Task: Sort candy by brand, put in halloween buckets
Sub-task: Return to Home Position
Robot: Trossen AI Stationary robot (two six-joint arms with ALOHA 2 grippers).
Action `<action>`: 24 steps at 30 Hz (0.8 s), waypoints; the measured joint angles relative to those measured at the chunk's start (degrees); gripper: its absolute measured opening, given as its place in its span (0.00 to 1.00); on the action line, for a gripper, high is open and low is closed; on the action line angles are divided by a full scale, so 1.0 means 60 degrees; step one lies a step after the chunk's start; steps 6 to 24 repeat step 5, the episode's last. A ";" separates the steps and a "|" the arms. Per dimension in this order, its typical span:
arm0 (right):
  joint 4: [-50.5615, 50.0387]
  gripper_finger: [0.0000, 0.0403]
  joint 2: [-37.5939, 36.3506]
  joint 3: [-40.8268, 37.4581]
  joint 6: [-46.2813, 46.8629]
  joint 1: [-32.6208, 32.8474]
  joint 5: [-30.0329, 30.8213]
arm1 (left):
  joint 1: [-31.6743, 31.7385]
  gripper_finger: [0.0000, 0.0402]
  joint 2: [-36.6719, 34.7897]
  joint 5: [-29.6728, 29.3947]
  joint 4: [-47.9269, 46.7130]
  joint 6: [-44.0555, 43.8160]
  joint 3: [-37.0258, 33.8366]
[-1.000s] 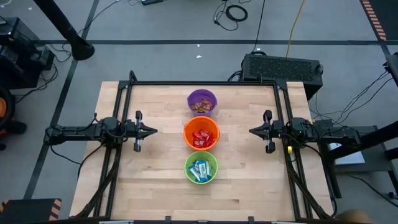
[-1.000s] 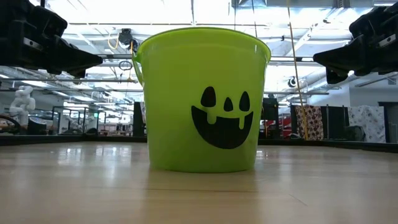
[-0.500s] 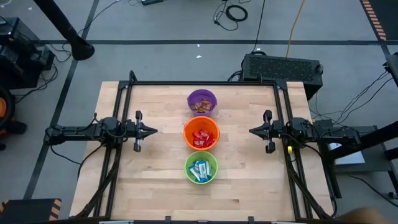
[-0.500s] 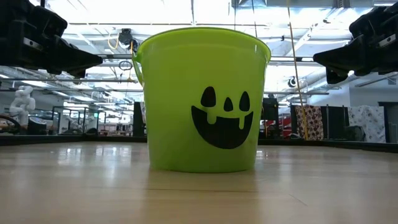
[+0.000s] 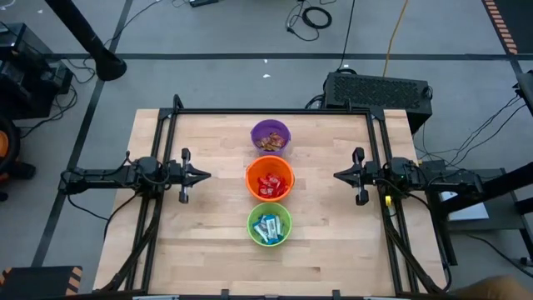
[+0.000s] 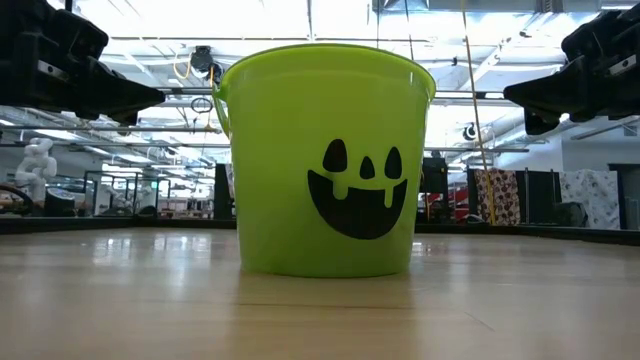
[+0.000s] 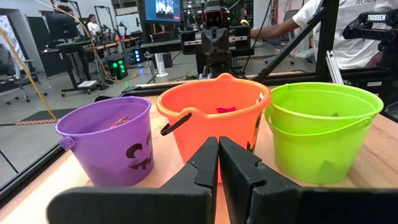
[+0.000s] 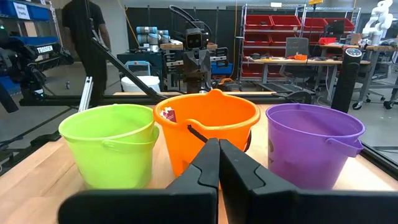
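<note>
Three halloween buckets stand in a row down the table's middle: the purple bucket farthest, holding brown candy, the orange bucket in the middle, holding red candy, and the green bucket nearest, holding blue-and-white candy. Each rests on its base. My left gripper is shut and level at the table's left, pointing at the orange bucket. My right gripper is shut and level at the right, facing the orange bucket. Both hold nothing.
A black metal frame runs around the table's far and side edges. Bare wood lies between each gripper and the row of buckets and along the near edge. People show beyond the table.
</note>
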 joint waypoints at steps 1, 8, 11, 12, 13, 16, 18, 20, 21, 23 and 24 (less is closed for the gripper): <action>0.0000 0.00 0.0000 0.0000 0.0000 -0.0003 0.0004 | -0.0002 0.06 -0.0002 0.0000 0.0000 0.0000 0.0002; 0.0000 0.00 0.0000 0.0002 0.0000 -0.0001 0.0002 | -0.0001 0.06 -0.0003 0.0001 0.0000 0.0000 0.0001; 0.0000 0.00 0.0000 0.0002 0.0000 -0.0001 0.0002 | -0.0001 0.06 -0.0003 0.0001 0.0000 0.0000 0.0001; 0.0000 0.00 0.0000 0.0002 0.0000 -0.0001 0.0002 | -0.0001 0.06 -0.0003 0.0001 0.0000 0.0000 0.0001; 0.0000 0.00 0.0000 0.0002 0.0000 -0.0001 0.0002 | -0.0001 0.06 -0.0003 0.0001 0.0000 0.0000 0.0001; 0.0000 0.00 0.0000 0.0002 0.0000 -0.0001 0.0002 | -0.0001 0.06 -0.0003 0.0001 0.0000 0.0000 0.0001; 0.0000 0.00 0.0000 0.0002 0.0000 -0.0001 0.0002 | -0.0001 0.06 -0.0003 0.0001 0.0000 0.0000 0.0001; 0.0000 0.00 0.0000 0.0002 0.0000 -0.0001 0.0002 | -0.0001 0.06 -0.0003 0.0001 0.0000 0.0000 0.0001; 0.0000 0.00 0.0000 0.0002 0.0000 -0.0001 0.0002 | -0.0001 0.06 -0.0003 0.0001 0.0000 0.0000 0.0001; 0.0000 0.00 0.0000 0.0002 0.0000 -0.0001 0.0002 | -0.0001 0.06 -0.0003 0.0001 0.0000 0.0000 0.0001; 0.0000 0.00 0.0000 0.0002 0.0000 -0.0001 0.0002 | -0.0001 0.06 -0.0003 0.0001 0.0000 0.0000 0.0001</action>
